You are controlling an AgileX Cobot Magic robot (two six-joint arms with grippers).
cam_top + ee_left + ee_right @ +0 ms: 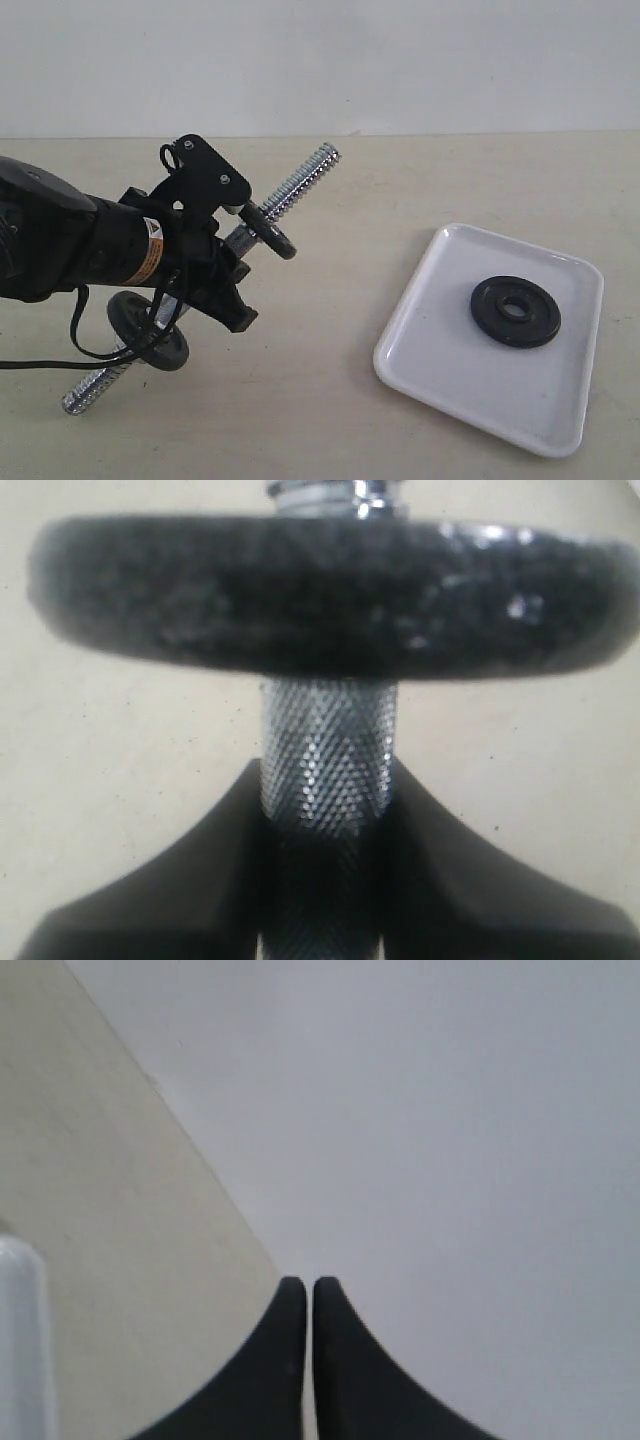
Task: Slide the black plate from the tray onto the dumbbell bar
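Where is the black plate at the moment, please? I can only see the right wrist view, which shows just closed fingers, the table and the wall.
Observer: The black plate lies flat in the tray, with nothing touching it.
Operator: Thank you. Is the dumbbell bar being held?
Observer: Yes, the left fingers are shut on the dumbbell bar at its knurled middle.
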